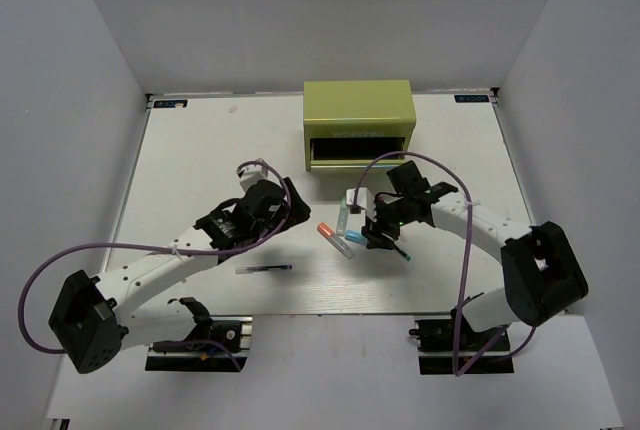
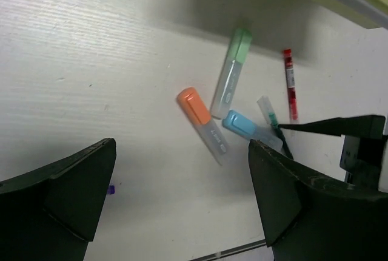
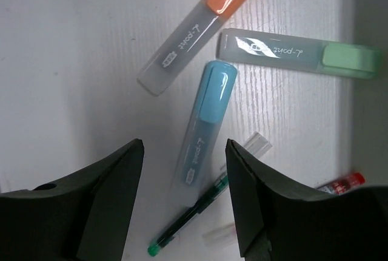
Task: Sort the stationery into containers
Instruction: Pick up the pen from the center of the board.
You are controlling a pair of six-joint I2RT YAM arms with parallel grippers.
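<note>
Three pale stubby markers lie together on the white table: one orange-capped point(image 3: 200, 27), one green-capped point(image 3: 300, 51), one blue-capped point(image 3: 203, 127). A thin green pen point(image 3: 194, 212) and a red pen point(image 3: 342, 182) lie beside them. My right gripper point(image 3: 185, 142) is open just above the blue-capped marker, a finger on each side, not touching it. My left gripper point(image 2: 182, 145) is wide open and empty, left of the cluster near the orange-capped marker point(image 2: 202, 124). A dark-blue pen point(image 1: 265, 268) lies alone nearer the front. The yellow-green chest point(image 1: 358, 110) stands at the back with its drawer point(image 1: 358, 149) open.
Grey walls point(image 1: 70, 130) close in the table on the left, right and back. The table's front edge point(image 1: 330, 313) runs just ahead of both arm bases. Purple cables point(image 1: 430, 162) loop off both arms.
</note>
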